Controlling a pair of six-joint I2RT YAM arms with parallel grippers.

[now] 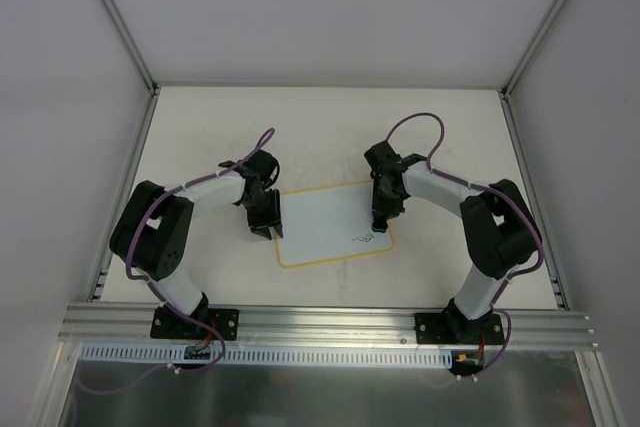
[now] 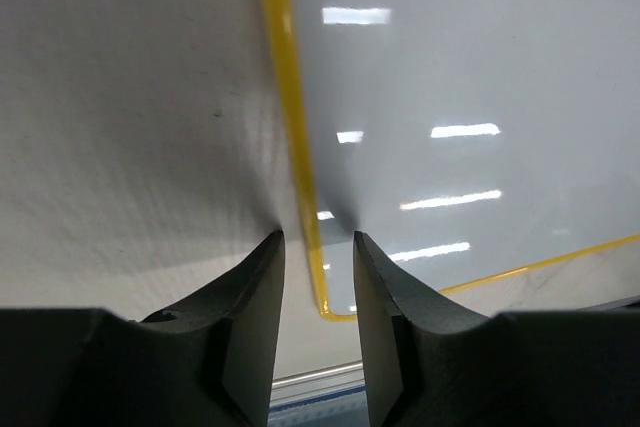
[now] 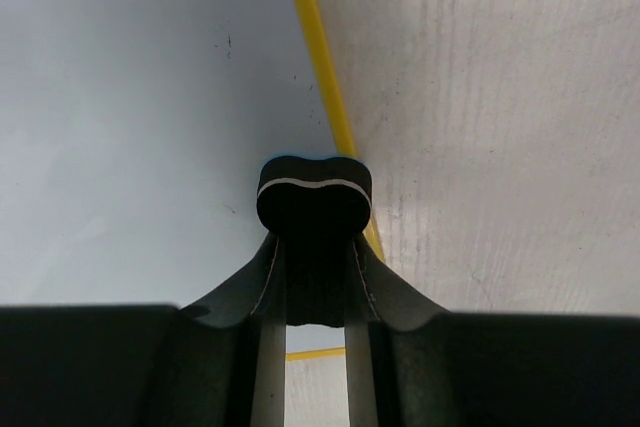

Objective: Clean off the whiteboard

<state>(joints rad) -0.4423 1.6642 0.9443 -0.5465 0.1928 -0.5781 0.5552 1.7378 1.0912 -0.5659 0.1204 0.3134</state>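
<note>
Starting wide: the bench (image 1: 200,127) is pale and bare-looking around the work, and the whiteboard (image 1: 320,222) lies flat in the middle of it, slightly skewed, between my two arms.

Most of the board reads white from above, so I judge we're close to done.

My left pincer (image 1: 262,231) sits at the board's left edge. On its wrist view the jaws stand apart with nothing between them, their tips lined up either side of the yellow rim (image 2: 290,117). It is released, not pinning anything, and I'd want it pressing that edge down before I scrub, or the board may skate.

My right pincer (image 1: 379,222) is over the board's right side, clenched on a small black eraser (image 3: 314,192). The wrist view shows the block right by the right-hand rim, though I can't tell if it is actually touching the surface.

Smallest thing, and the one that matters: a little dark scribble (image 1: 366,238) near the board's near right corner, just beside the eraser on the near side. It doesn't show on the right wrist view.

So the plan is short strokes pulled toward me over that mark, with the block flat and the pressure light and even. I'll keep the strokes inside the rim so the block doesn't catch it.
</note>
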